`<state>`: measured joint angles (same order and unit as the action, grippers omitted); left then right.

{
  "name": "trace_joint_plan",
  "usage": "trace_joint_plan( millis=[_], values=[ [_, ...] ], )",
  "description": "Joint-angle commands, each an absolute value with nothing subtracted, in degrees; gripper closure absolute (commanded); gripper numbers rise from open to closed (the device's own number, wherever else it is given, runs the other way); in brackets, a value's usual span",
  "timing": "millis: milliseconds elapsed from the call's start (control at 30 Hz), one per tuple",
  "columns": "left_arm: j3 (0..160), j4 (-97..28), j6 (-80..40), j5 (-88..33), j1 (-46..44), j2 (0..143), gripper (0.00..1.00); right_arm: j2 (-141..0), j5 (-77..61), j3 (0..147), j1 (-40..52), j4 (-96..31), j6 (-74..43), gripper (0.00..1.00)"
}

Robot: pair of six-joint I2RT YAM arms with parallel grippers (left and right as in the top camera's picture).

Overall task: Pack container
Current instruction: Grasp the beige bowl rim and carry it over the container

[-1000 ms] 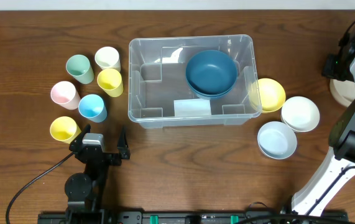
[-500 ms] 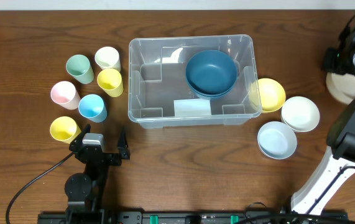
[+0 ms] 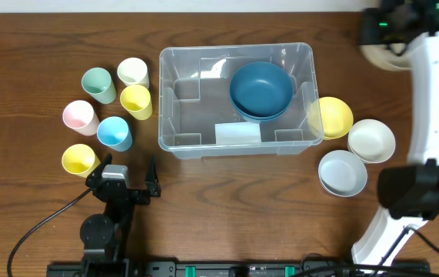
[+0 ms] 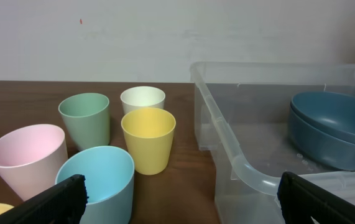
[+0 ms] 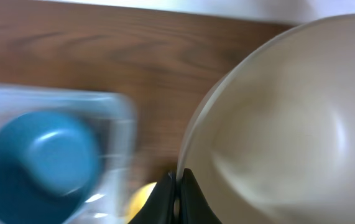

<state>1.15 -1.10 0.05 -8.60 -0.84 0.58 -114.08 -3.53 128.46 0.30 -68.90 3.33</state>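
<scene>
The clear container (image 3: 234, 48) stands mid-table with two stacked dark blue bowls (image 3: 261, 90) in its right half and a white label at its front wall. High over the table's back right corner, my right gripper (image 3: 379, 31) is shut on the rim of a cream bowl (image 3: 384, 57). In the right wrist view the fingertips of that gripper (image 5: 178, 186) pinch the cream bowl (image 5: 289, 124), with the container (image 5: 118, 109) and the blue bowls (image 5: 40, 162) blurred below. My left gripper (image 3: 124, 172) rests open at the front left, nothing between its fingers (image 4: 59, 199).
Several cups stand left of the container: green (image 3: 98, 85), white (image 3: 132, 72), yellow (image 3: 136, 101), pink (image 3: 79, 117), blue (image 3: 114, 132) and a second yellow (image 3: 79, 160). A yellow bowl (image 3: 333, 117), a white bowl (image 3: 371, 141) and a pale blue bowl (image 3: 342, 172) sit to its right.
My right arm has swung from the table's right edge up and left toward the back, carrying the cream bowl. The left arm has stayed still.
</scene>
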Motion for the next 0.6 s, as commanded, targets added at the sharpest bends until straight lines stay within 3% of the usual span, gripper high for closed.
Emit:
trace_joint_plan(
  millis=[0,267,567],
  values=[
    [0.23,-3.01,0.62,-9.21,-0.67,0.23,0.02,-111.31,-3.84,129.60,8.29,-70.06,6.44,0.99],
    [0.23,-3.03,0.62,-9.21,-0.67,0.23,0.02,-112.12,0.03,128.51,24.58,-73.43,4.73,0.99],
    [0.23,-3.03,0.62,-9.21,-0.67,0.23,0.02,-113.60,-0.01,121.21,32.53,-73.08,3.44,0.99]
  ],
)
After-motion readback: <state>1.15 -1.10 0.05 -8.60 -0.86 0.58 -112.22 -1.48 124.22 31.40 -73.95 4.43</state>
